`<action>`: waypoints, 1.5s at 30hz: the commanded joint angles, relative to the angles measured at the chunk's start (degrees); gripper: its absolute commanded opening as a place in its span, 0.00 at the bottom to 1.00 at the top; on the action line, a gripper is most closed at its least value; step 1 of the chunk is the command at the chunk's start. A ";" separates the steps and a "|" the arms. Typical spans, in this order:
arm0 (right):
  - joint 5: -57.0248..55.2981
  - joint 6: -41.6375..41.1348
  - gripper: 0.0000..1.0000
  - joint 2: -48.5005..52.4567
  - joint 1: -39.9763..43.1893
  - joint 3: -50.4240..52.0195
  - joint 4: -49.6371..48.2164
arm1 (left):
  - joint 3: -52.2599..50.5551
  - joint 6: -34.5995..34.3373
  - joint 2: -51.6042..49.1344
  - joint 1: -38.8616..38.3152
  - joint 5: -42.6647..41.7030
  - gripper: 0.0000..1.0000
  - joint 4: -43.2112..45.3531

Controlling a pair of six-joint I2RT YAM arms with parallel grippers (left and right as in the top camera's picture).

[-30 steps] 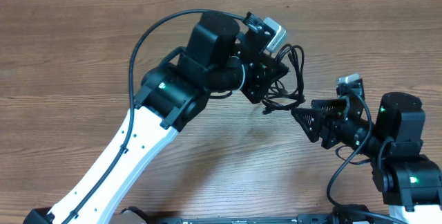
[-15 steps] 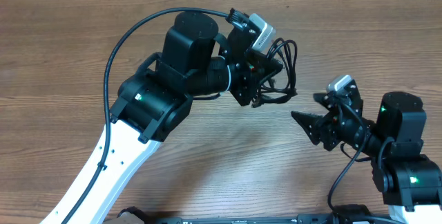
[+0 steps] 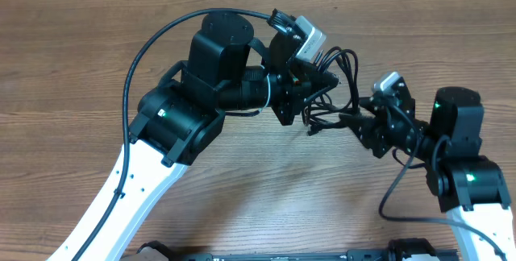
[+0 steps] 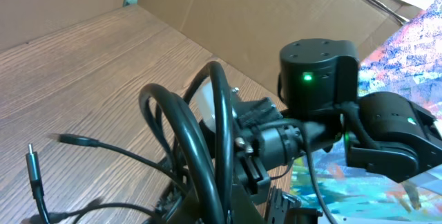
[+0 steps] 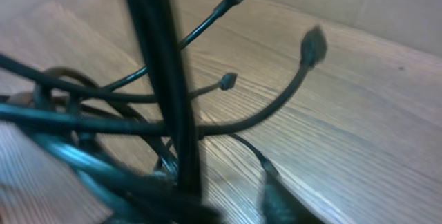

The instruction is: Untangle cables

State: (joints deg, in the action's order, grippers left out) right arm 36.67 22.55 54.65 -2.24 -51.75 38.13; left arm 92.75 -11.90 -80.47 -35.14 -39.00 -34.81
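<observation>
Quick snapshot from the table point(image 3: 72, 60). Writing first: there's nothing I can actually read. The left wrist view has a bright blue-and-pink printed sheet point(image 4: 418, 54) behind my right arm point(image 3: 466, 160), but it's just smeared colour and I can't make out any letters.

Counts, looking down from above:
- Two arms, with my left arm point(image 3: 161, 160) reaching across from the near left.
- Two silver wrist cameras point(image 3: 310, 37).
- Three green lights point(image 3: 167, 113).
- I can't honestly count the cords, since they're all knotted into one clump.
- The right wrist view shows three plug ends point(image 5: 313, 44) poking up out of the mess.
- The left wrist view shows two more lying out over the wood on the left point(image 4: 31, 160).

The cables point(image 3: 345, 68) are thin, black and a bit glossy. They're looped over each other in a loose tangle, with a couple of big loops bulging out toward the far side and to the right. The whole bunch sits right of the table's middle, between my two grippers.

My left gripper point(image 3: 309, 100) is squeezed fully closed with the tangle bunched up in it. My right gripper point(image 3: 352, 124) has its tip right against a strand on the near-right side of the bunch. From these views I can't tell whether those jaws have pinched it or are just parted around it, and its own camera is mostly blurry cord up close.
</observation>
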 commanded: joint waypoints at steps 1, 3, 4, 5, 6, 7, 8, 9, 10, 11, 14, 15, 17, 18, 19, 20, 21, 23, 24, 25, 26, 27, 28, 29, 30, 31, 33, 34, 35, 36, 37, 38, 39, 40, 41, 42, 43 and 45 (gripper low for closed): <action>3.69 0.44 0.22 0.90 0.04 -1.20 -0.79 | 1.27 -0.33 1.46 0.24 0.28 0.04 0.31; 5.53 0.44 0.16 0.98 0.04 -1.20 -0.81 | 1.29 -0.31 1.46 0.24 1.29 0.04 0.31; 6.14 0.37 0.14 0.98 0.04 -1.20 -0.76 | 1.27 -0.31 1.46 0.24 2.19 0.04 0.22; 6.36 0.15 0.13 0.96 0.04 -1.20 -0.74 | 1.27 -0.31 1.46 0.24 3.37 0.04 0.02; 6.56 -0.04 0.11 0.96 0.04 -1.20 -0.66 | 1.27 -0.31 1.46 0.24 4.72 0.04 -0.37; 6.54 -0.04 0.09 0.98 0.04 -1.20 -0.39 | 1.27 -0.33 1.46 0.24 6.21 0.04 -0.87; 6.51 -0.24 0.09 0.98 0.04 -1.20 -0.15 | 1.27 -0.31 1.46 0.24 7.32 0.04 -1.29; 6.51 -0.81 0.08 0.98 0.04 -1.20 0.15 | 1.27 -0.31 1.46 0.24 8.81 0.04 -1.90; 6.51 -1.57 0.07 0.98 0.04 -1.20 0.20 | 1.27 -0.31 1.46 0.24 9.66 0.04 -2.25; 6.54 -1.75 0.07 0.96 0.04 -1.20 0.33 | 1.27 -0.31 1.46 0.24 11.04 0.04 -2.56; 6.54 -1.75 0.07 0.96 0.04 -1.20 1.33 | 1.27 -0.33 1.46 0.24 17.57 0.04 -4.28; 6.54 -1.75 0.07 0.96 0.04 -1.20 1.70 | 1.27 -0.33 1.46 0.24 19.45 0.04 -4.83; 6.54 -1.75 0.07 0.96 0.04 -1.20 2.58 | 1.27 -0.33 1.46 0.24 23.54 0.04 -5.97; 6.54 -1.75 0.07 0.96 0.04 -1.20 2.84 | 1.27 -0.33 1.46 0.24 25.18 0.04 -6.43; 6.56 -1.75 0.07 0.96 0.04 -1.20 3.15 | 1.27 -0.33 1.46 0.24 27.52 0.04 -6.93; 6.56 -1.75 0.06 0.96 0.04 -1.20 3.37 | 1.27 -0.33 1.46 0.24 29.53 0.04 -7.30; 6.56 -1.73 0.07 0.96 0.04 -1.20 3.58 | 1.27 -0.33 1.46 0.24 31.45 0.04 -7.67; 6.75 -1.73 0.07 0.52 0.04 -1.20 3.89 | 1.27 -0.33 1.46 0.24 35.30 0.08 -8.55; 7.21 -1.73 0.06 0.28 0.04 -1.20 4.09 | 1.27 -0.33 1.46 0.24 37.16 0.13 -9.09; 7.63 -1.73 0.07 0.02 0.04 -1.20 4.22 | 1.27 -0.33 1.46 0.24 38.93 0.20 -9.66; 8.02 -1.73 0.07 -0.26 0.04 -1.20 4.28 | 1.27 -0.31 1.46 0.24 40.17 0.27 -10.23; 8.28 -1.73 0.06 -0.59 0.04 -1.20 4.35 | 1.27 -0.31 1.46 0.24 41.42 0.41 -10.93; 8.46 -1.75 0.07 -1.25 0.04 -1.20 4.44 | 1.27 -0.28 1.46 0.24 42.69 0.78 -11.80; 8.46 -1.77 0.06 -1.68 0.04 -1.20 4.50 | 1.27 -0.11 1.46 0.24 42.69 0.94 -12.11; 8.46 -1.81 0.06 -2.19 0.04 -1.20 4.63 | 1.27 -0.09 1.46 0.24 42.58 1.00 -12.46; 8.46 -3.13 0.06 -3.10 0.07 -1.20 4.61 | 1.27 -0.07 1.46 0.24 42.58 1.00 -12.98; 8.44 -4.11 0.06 -4.07 0.04 -1.20 4.66 | 1.27 -0.07 1.46 0.24 42.34 1.00 -13.44; 8.44 -4.50 0.06 -4.72 0.04 -1.20 4.68 | 1.27 0.00 1.46 0.24 41.62 1.00 -13.97; 8.46 -4.57 0.06 -4.92 0.04 -1.20 4.72 | 1.27 0.63 1.46 0.24 40.63 1.00 -14.25; 8.44 -4.55 0.06 -5.11 0.04 -1.20 4.87 | 1.27 2.23 1.46 0.24 38.60 1.00 -14.49; 8.44 -4.57 0.06 -5.16 0.04 -1.20 4.98 | 1.27 3.56 1.46 0.24 36.81 1.00 -14.64; 8.44 -4.57 0.06 -5.16 0.04 -1.20 5.07 | 1.27 4.85 1.46 0.24 35.01 1.00 -14.75; 8.44 -4.57 0.06 -5.14 0.04 -1.20 5.14 | 1.27 6.54 1.46 0.24 32.28 1.00 -14.95; 8.44 -4.57 0.06 -5.14 0.04 -1.20 5.16 | 1.27 7.76 1.46 0.24 30.38 1.00 -15.06; 8.44 -4.57 0.06 -5.14 0.04 -1.20 5.16 | 1.27 9.40 1.46 0.24 28.11 1.00 -15.15; 8.44 -4.57 0.06 -5.14 0.04 -1.20 5.14 | 1.27 11.06 1.46 0.24 25.90 0.99 -15.28; 8.41 -4.57 0.06 -5.14 0.04 -1.20 5.14 | 1.27 12.66 1.46 0.24 23.98 0.97 -15.37; 8.39 -4.85 0.06 -5.14 0.07 -1.20 5.11 | 1.27 15.93 1.46 0.24 20.11 0.95 -15.78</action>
State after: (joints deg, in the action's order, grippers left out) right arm 43.51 18.61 50.24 -2.26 -51.75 43.35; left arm 92.75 -5.13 -80.44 -35.14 -7.70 -49.98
